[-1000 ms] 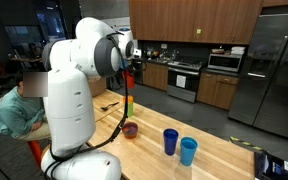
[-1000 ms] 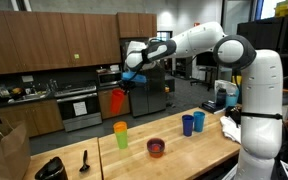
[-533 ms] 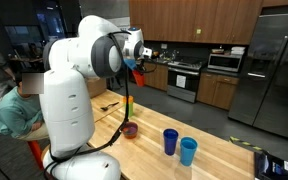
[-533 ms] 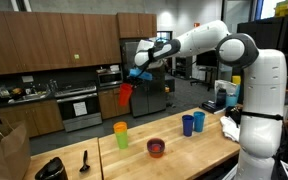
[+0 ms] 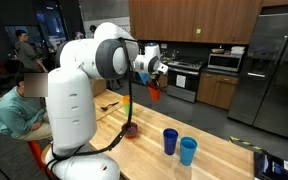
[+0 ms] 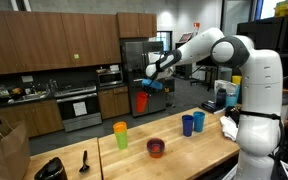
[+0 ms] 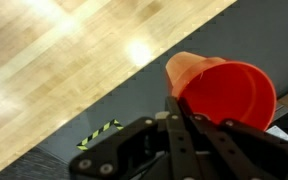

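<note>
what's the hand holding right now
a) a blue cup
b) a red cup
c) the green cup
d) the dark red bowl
b: the hand is shut on a red cup and holds it up in the air, clear of the wooden table. The green cup and the dark red bowl stand on the table.
</note>
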### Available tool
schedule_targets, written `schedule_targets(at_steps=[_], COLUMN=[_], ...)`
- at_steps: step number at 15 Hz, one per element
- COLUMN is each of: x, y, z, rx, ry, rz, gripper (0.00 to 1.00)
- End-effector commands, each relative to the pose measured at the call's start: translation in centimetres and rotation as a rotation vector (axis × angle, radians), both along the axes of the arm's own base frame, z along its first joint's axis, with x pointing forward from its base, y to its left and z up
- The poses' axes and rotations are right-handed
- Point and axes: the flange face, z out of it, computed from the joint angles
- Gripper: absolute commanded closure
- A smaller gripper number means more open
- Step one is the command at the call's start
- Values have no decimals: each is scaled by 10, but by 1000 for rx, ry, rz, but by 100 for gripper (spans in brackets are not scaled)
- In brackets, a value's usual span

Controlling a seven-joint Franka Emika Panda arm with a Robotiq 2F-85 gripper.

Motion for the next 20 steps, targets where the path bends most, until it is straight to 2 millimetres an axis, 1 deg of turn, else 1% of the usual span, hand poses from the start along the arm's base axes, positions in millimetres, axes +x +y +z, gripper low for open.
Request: schedule_targets(at_steps=[1, 2, 3, 4, 6, 10, 16, 19, 20], x=[8, 9, 12, 11, 13, 11, 5, 2, 2], y=[-29, -36, -38, -41, -41, -36, -38, -38, -39], z=[-38, -50, -64, -73, -92, -116, -146, -157, -155], rx=[-3, -6, 1, 1, 10, 23, 56, 63, 68], ry=[43, 60, 81, 96, 131, 179, 241, 264, 266], rz=[-112, -136, -148, -162, -178, -192, -230, -239, -243], gripper=[99, 99, 99, 99, 99, 99, 99, 99, 72])
